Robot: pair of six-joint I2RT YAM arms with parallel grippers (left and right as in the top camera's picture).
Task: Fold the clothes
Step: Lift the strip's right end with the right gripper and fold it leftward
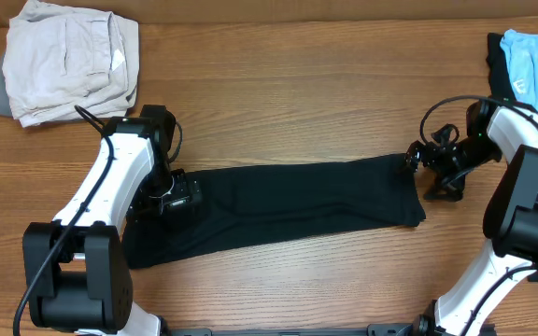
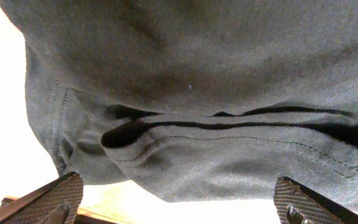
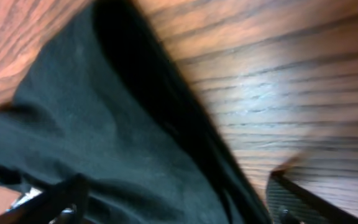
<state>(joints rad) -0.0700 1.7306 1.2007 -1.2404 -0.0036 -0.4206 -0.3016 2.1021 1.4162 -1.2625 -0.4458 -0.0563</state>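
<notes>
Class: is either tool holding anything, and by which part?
Nothing is held: the left tool and the right tool stand open at opposite ends of the black T-shirt.

Matt cloth T-shirt (image 1: 297, 201), glossy wooden table (image 1: 297, 84)

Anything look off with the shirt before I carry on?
The black T-shirt is a long folded strip lying slightly askew, the end by the left gripper lower in the overhead view. There the layers gape and bunch instead of lying flat. Nothing else stands out.
</notes>
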